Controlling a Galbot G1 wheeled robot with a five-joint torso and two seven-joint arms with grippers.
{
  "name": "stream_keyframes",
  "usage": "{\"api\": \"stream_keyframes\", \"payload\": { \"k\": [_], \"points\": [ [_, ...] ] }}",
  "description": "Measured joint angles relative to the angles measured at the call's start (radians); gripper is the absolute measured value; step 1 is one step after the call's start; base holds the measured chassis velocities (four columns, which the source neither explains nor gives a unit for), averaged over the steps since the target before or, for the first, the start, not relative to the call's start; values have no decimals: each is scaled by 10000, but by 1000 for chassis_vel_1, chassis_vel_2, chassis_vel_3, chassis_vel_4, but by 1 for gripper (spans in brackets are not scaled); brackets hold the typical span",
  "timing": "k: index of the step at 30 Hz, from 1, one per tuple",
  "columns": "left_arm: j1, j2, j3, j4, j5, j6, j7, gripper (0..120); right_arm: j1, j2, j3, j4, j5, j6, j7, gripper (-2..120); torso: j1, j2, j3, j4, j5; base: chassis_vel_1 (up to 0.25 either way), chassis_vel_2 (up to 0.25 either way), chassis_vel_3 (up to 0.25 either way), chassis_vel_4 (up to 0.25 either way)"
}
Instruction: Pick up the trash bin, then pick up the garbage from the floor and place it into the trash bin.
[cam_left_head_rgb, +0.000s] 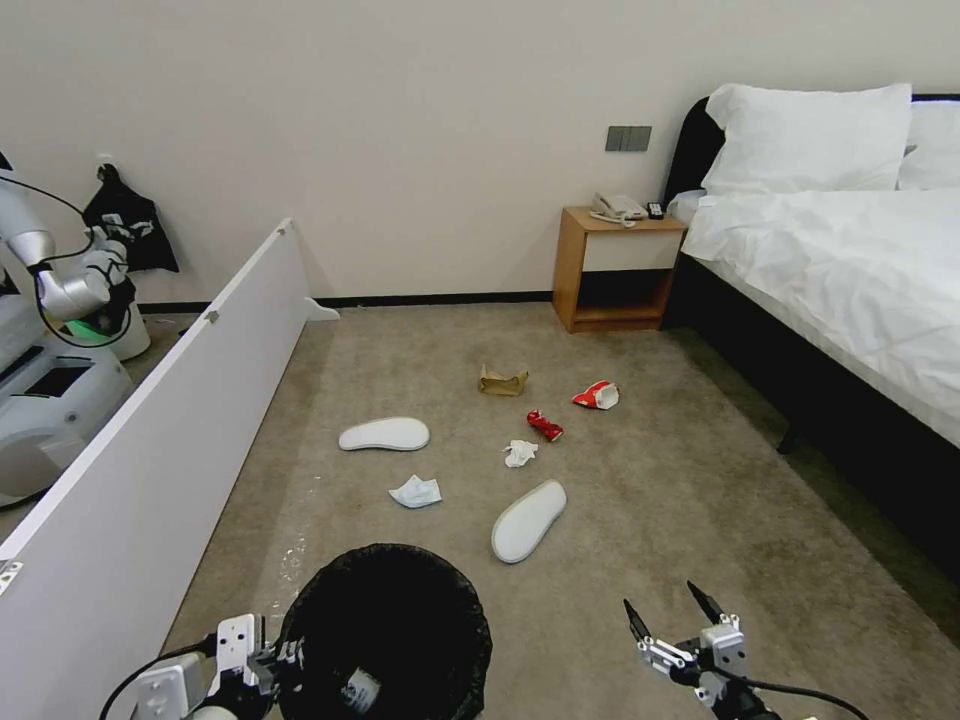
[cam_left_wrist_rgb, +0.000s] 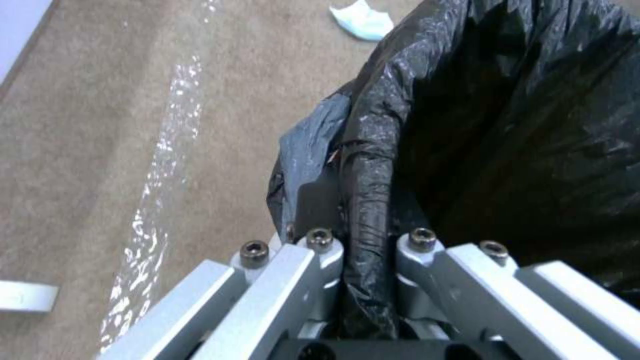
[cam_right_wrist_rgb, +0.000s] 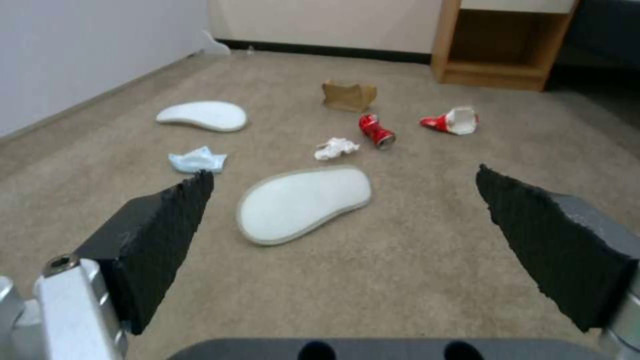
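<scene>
- The left gripper (cam_left_head_rgb: 285, 665) sits at about 7 o'clock in the head view, clamped on the bag-covered rim of the trash bin (cam_left_head_rgb: 385, 630); the left wrist view shows the black liner pinched tight between its closed fingers.
- The right gripper (cam_left_head_rgb: 672, 612) hovers at about 5 o'clock, empty, its two fingers spread wide and aimed out over the carpet (cam_left_head_rgb: 650, 500).
- The nearest garbage is the closer white slipper (cam_left_head_rgb: 528, 520), lying toward 11 o'clock from the right gripper, just beyond the bin's far rim.
- Its long axis runs diagonally, from about 7 o'clock up to 1 o'clock, so the open fingers would likely need to close across its narrow width.
- Judged from this layout, the free right arm is the one placed to reach it, since the left is occupied with the bin.
- Farther off lie a blue-white face mask (cam_left_head_rgb: 415, 492), a crumpled tissue (cam_left_head_rgb: 519, 453), a red can (cam_left_head_rgb: 545, 425), a crushed red-and-white cup (cam_left_head_rgb: 597, 396), brown cardboard (cam_left_head_rgb: 503, 380) and a second slipper (cam_left_head_rgb: 384, 434).
</scene>
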Motion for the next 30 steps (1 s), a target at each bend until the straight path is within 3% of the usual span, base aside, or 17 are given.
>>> {"api": "stream_keyframes", "payload": {
  "k": [14, 30],
  "points": [
    [573, -301, 128, 168, 731, -427, 412, 4, 405, 136, -248, -392, 82, 105, -297, 100, 0, -2, 0, 0, 1, 0, 0, 0, 0],
    [507, -275, 227, 174, 717, -435, 423, 4, 470, 119, -244, -467, 241, 115, -491, 100, 0, -2, 0, -1, 1, -2, 1, 4, -2]
  ]
}}
